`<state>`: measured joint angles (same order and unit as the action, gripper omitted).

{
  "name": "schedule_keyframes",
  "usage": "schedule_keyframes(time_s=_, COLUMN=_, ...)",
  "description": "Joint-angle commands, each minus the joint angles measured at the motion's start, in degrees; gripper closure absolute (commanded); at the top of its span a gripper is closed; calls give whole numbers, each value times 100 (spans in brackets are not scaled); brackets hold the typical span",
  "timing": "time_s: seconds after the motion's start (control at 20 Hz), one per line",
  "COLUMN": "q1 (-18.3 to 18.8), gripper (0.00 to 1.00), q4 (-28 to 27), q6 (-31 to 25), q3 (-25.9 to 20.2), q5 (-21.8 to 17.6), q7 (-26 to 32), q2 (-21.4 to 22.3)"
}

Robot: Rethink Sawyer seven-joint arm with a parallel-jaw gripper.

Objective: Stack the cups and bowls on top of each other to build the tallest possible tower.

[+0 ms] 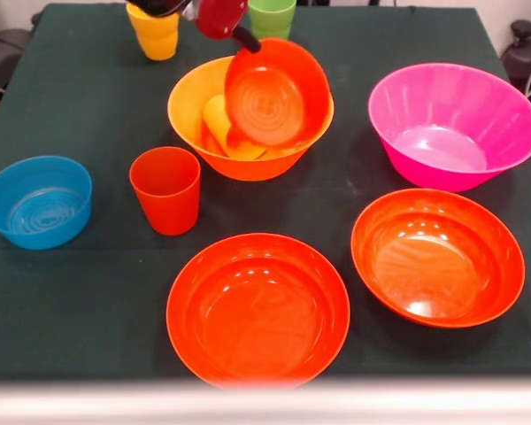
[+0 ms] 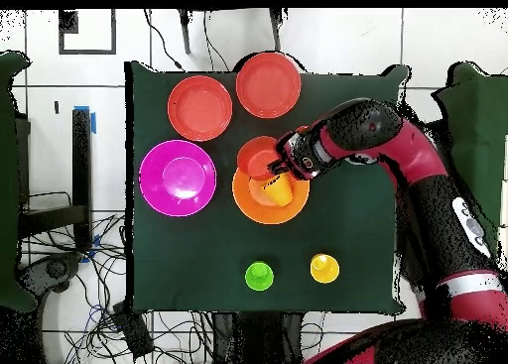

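Six bowls: big orange bowl (image 1: 248,142), small red-orange bowl (image 1: 279,93) held tilted above it, pink bowl (image 1: 451,124), two wide red-orange bowls (image 1: 258,308) (image 1: 438,257), blue bowl (image 1: 37,202), four cups: red-orange (image 1: 165,189), yellow (image 1: 154,34), green (image 1: 272,18), orange (image 1: 219,124)

The front camera looks across the table (image 1: 88,301) toward 12 o'clock, close and tilted down. The overhead camera looks straight down from higher up, robot base at 6 o'clock. Both show the table (image 2: 198,271).
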<state>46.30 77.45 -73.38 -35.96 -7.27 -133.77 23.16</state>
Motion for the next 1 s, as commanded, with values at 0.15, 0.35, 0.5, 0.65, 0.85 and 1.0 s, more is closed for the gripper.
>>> schedule_keyframes(time_s=0.15, q1=110, gripper=100, q4=-1248, q6=-681, q3=-176, q5=-661, q7=2523, q2=-1090)
schedule_keyframes(time_s=0.35, q1=110, gripper=100, q4=-1611, q6=-886, q3=-200, q5=-724, q7=2818, q2=-1204)
schedule_keyframes(time_s=0.5, q1=185, gripper=100, q4=-1723, q6=-922, q3=-358, q5=-553, q7=3064, q2=-1271)
schedule_keyframes(time_s=0.65, q1=193, gripper=100, q4=-1804, q6=-1116, q3=-430, q5=-464, q7=3168, q2=-1253)
schedule_keyframes(time_s=0.85, q1=193, gripper=100, q4=-1893, q6=-1377, q3=-433, q5=-426, q7=3198, q2=-1179)
schedule_keyframes(time_s=1.0, q1=190, gripper=100, q4=-1944, q6=-1622, q3=-391, q5=-502, q7=3251, q2=-1097)
